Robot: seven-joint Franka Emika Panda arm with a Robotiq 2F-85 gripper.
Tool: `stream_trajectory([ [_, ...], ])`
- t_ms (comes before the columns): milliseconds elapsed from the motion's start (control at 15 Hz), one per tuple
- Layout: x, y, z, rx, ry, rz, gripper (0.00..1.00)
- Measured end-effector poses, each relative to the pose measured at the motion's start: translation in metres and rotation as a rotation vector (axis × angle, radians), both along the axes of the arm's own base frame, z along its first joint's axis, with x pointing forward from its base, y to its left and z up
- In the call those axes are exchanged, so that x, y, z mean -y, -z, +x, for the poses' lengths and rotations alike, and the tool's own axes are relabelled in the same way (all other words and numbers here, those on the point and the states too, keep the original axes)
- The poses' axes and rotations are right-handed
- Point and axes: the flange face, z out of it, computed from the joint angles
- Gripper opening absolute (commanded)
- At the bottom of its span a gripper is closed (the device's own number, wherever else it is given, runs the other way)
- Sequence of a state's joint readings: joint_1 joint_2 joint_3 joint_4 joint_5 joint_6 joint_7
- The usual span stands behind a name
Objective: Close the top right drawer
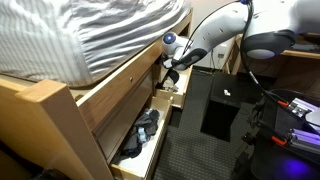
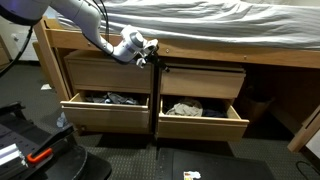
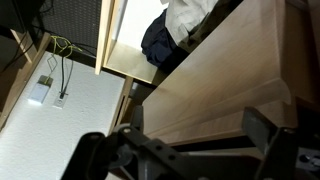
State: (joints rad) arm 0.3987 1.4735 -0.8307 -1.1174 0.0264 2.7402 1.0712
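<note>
The top right drawer [image 2: 203, 124] is a short light-wood box with a plain front. The drawer below it stands pulled out, with dark blue and white cloth [image 3: 172, 36] inside. That lower drawer also shows as the short drawer [image 1: 169, 98] under my arm. My gripper [image 2: 149, 53] hangs above it at the bed frame's middle post, in front of the closed upper drawer fronts [image 2: 204, 81]. My gripper [image 1: 172, 68] touches nothing I can see. In the wrist view the gripper [image 3: 180, 152] is open with nothing between its fingers [image 3: 264, 137], facing a flat wood panel [image 3: 215, 90].
A longer drawer [image 2: 104, 112] with dark grey clothes also stands open [image 1: 140, 138]. A black box [image 1: 224, 104] sits on the dark floor mat beside the bed. Red-and-black gear lies on a raised black stand. The striped mattress [image 1: 90, 35] overhangs above.
</note>
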Motion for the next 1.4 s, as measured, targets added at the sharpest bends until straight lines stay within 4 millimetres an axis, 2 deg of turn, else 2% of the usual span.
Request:
stream_trajectory([
  [333, -0.004, 0.003, -0.001, -0.017, -0.023, -0.018, 1.0],
  [467, -0.017, 0.013, -0.003, -0.069, -0.075, -0.008, 1.0],
  [533, -0.016, 0.023, -0.006, -0.093, -0.109, 0.023, 1.0],
  [600, -0.008, 0.037, -0.01, -0.107, -0.145, 0.06, 1.0],
  [733, 0.032, 0.066, -0.023, -0.107, -0.229, 0.122, 1.0],
  [867, 0.077, 0.083, -0.04, -0.098, -0.321, 0.162, 1.0],
  [1000, 0.109, 0.089, -0.051, -0.084, -0.357, 0.18, 1.0],
  [1067, 0.114, 0.088, -0.053, -0.08, -0.36, 0.18, 1.0],
  [1200, 0.109, 0.086, -0.05, -0.075, -0.365, 0.182, 1.0],
  [1400, 0.118, 0.082, -0.053, 0.016, -0.273, 0.217, 1.0],
])
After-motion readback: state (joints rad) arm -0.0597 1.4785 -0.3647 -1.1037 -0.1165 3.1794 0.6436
